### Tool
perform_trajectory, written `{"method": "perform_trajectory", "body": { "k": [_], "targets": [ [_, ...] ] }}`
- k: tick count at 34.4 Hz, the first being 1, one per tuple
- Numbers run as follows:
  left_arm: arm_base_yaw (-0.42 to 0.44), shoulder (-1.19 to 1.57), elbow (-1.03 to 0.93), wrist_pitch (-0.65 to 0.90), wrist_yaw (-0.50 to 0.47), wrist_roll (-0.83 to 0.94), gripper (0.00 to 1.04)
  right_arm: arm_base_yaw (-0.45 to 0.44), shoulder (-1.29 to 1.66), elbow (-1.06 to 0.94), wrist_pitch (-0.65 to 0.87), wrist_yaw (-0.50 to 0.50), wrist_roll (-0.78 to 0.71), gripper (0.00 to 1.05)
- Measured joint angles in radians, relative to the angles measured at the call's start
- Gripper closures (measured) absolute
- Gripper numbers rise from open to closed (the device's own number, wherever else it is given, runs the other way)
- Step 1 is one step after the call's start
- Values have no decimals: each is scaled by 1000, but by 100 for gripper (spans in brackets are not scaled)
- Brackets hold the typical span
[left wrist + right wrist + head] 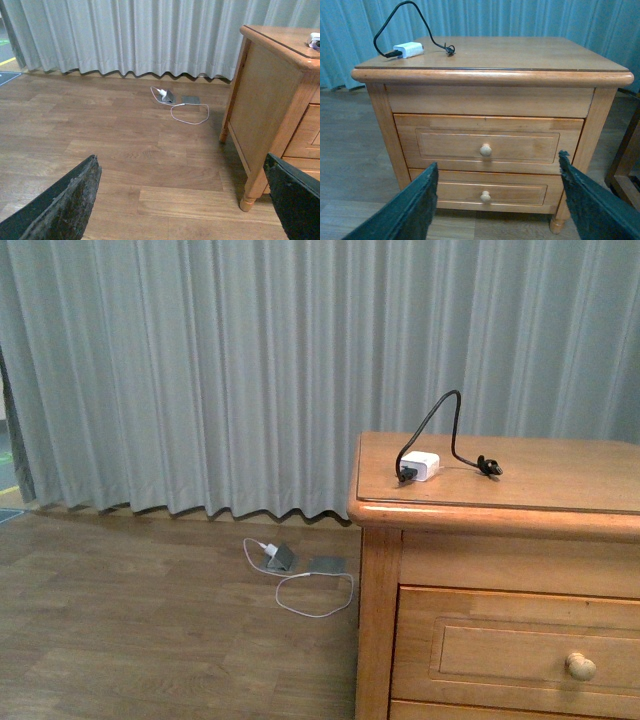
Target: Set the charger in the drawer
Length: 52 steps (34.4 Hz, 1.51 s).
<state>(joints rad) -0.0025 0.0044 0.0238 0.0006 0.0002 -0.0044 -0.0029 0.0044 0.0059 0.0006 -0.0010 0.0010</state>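
On top of the wooden dresser [560, 475], near the left edge as the robot faces it, sits the charger [420, 466]: a small white cube whose stiff black cable arches up and comes down to a black connector lying on the wood just beside it. Nothing is touching it. Below, the drawer [487, 145] is fully shut, its raised front flush with the frame and its round pale knob [485, 149] free; a lower drawer [490, 192] with a like knob is shut too, and I take the upper one to be the likelier target, though the pictures do not settle it. The right tool [498, 160] faces the dresser front from some way off, its two fingers spread wide and empty, with both knobs showing between them. The left tool [181, 165] hangs low over the wood floor [100, 130], well apart from the dresser's side, likewise released and carrying nothing. A second charger with a white cable and grey flat pieces [300, 565] lies on the floor by the curtain [200, 370]; it is not the one wanted. By my reading, the task has not begun in any way that shows: the drawer has yet to be pulled out by its knob, the white cube has yet to be picked up from the dresser top, and it has yet to be laid inside. The right tool looks better placed for the knob, while the charger lies nearer the left arm's side.
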Motion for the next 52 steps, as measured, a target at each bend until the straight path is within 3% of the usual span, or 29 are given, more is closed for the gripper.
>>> {"method": "perform_trajectory", "body": {
  "k": [4, 20, 23, 26, 31, 40, 52],
  "targets": [
    [0, 0, 0, 0, 0, 0, 6, 0, 0, 0, 0, 0, 0, 7],
    [0, 0, 0, 0, 0, 0, 6, 0, 0, 0, 0, 0, 0, 9],
    [0, 0, 0, 0, 0, 0, 6, -33, 59, 31, -84, -121, -52, 9],
    [0, 0, 0, 0, 0, 0, 6, -51, 180, 51, -71, -174, -71, 9],
    [0, 0, 0, 0, 0, 0, 6, -48, 425, 85, 77, -166, -87, 9],
    [0, 0, 0, 0, 0, 0, 6, 32, 1193, 281, 582, -64, -95, 9],
    [0, 0, 0, 0, 0, 0, 6, 93, 1829, 570, 795, 72, -94, 9]
  ]
}}
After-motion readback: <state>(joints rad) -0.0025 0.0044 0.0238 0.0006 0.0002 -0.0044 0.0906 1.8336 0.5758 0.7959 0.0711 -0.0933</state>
